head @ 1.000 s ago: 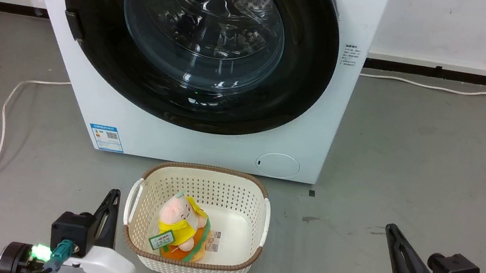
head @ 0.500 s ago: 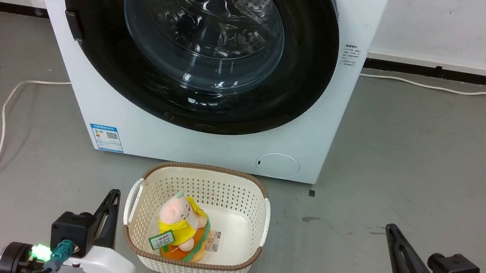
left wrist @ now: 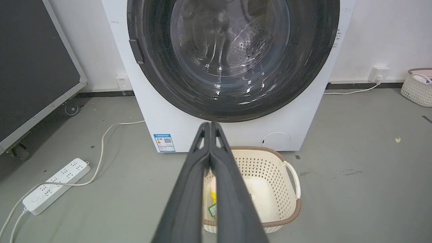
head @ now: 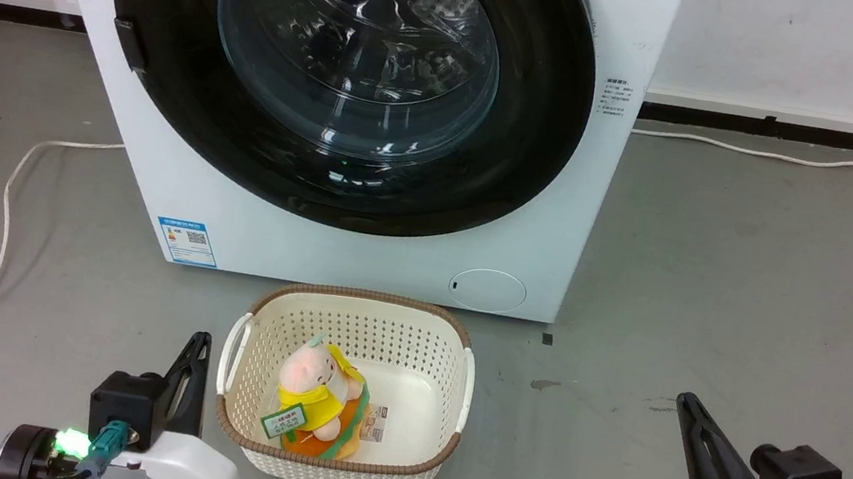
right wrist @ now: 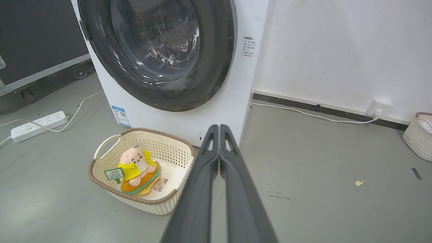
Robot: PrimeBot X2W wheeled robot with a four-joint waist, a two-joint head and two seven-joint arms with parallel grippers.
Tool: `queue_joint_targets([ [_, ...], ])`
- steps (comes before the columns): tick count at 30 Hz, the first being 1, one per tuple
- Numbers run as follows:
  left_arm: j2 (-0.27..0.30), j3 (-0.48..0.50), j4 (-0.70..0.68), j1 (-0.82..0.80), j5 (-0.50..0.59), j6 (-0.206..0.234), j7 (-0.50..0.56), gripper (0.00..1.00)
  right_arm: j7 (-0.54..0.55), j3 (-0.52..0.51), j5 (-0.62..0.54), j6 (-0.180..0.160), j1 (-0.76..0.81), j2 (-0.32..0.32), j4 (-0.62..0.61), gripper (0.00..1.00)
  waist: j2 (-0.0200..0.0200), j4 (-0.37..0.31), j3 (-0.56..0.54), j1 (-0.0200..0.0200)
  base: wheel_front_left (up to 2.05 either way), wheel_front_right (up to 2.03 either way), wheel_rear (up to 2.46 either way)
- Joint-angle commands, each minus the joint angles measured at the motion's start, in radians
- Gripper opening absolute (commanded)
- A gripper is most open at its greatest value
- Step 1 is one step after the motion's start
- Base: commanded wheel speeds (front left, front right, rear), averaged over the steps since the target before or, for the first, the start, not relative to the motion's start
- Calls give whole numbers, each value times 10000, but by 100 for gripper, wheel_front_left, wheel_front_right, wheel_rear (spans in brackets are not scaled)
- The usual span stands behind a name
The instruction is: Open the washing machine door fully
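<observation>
Across the upper middle of the head view, the washing machine door [head: 356, 57] sits shut, flush against the front of the white washing machine [head: 358, 255]. It is a very large glossy black disc with a bulging clear glass bowl at its centre, streaked with reflections.

A small dark tab [head: 129, 44] juts from the left edge of the ring. I judge that to be the place to take hold, since the rest of the ring looks smooth and offers no lip. The door will likely be heavy and rigid, with a slippery polished face. A latch probably holds it, so it would need a firm pull before it swings. Its hinge cannot be made out. The glass should not be knocked.

At the lower left, the left end effector [head: 198, 349] is clenched and empty, well apart from the door. At the lower right, the right end effector [head: 688, 410] is likewise clenched on nothing. A basket [head: 361, 295] lies on the floor [head: 719, 270] between them, just below the machine.
</observation>
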Motion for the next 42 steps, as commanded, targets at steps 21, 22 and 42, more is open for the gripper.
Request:
queue_joint_targets([
  [21,0,1,4,8,-2,0,-1,100,-1,2,5,0,5,-2,6,100,0,0,0,0,0,0,0],
  [22,0,-1,4,9,-2,0,-1,100,-1,4,5,0,5,-2,6,100,0,0,0,0,0,0,0],
  [42,9,-219,109,-28,-12,89,-392,100,-392,22,252,-1,-19,4,-41,100,0,19,-13,0,0,0,0],
])
